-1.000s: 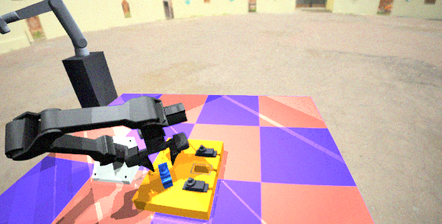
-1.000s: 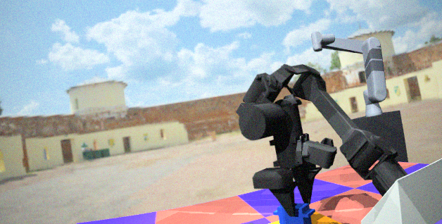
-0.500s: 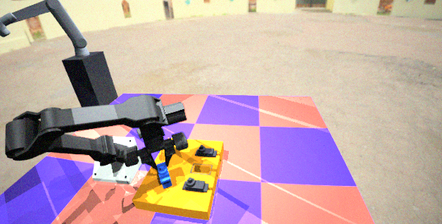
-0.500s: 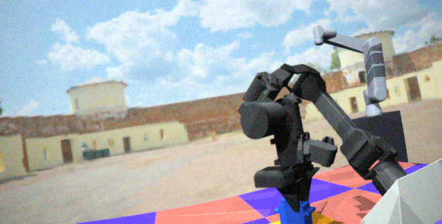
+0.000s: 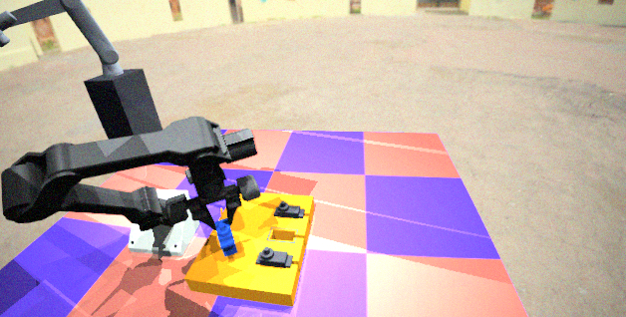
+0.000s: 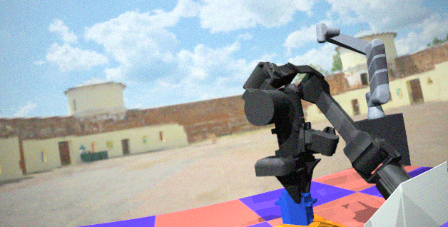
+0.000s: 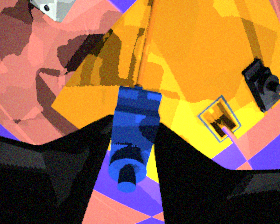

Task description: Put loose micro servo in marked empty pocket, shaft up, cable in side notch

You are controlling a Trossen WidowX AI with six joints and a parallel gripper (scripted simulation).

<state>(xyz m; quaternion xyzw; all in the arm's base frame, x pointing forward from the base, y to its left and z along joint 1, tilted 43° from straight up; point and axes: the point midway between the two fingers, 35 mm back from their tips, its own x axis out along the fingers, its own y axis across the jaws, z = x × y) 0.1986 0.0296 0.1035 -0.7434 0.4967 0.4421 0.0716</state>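
Note:
The loose blue micro servo (image 5: 226,236) (image 6: 295,210) (image 7: 134,132) is at the left edge of the yellow deck (image 5: 234,273) (image 7: 197,16), tilted. My gripper (image 5: 222,219) (image 6: 297,197) (image 7: 135,123) is shut on it from above, a finger on each side. The marked empty pocket (image 5: 282,234) (image 7: 220,123) is a square hole in the deck's middle, to the right of the servo. Two dark servos sit mounted in the deck, one behind the pocket (image 5: 289,209) (image 7: 263,84) and one in front of it (image 5: 273,257).
The deck rests on a chequered red and purple table (image 5: 414,203). The arm's white base (image 5: 150,238) (image 6: 417,203) stands left of the deck. A dark box with a grey camera arm (image 5: 122,101) (image 6: 385,128) stands at the table's back left.

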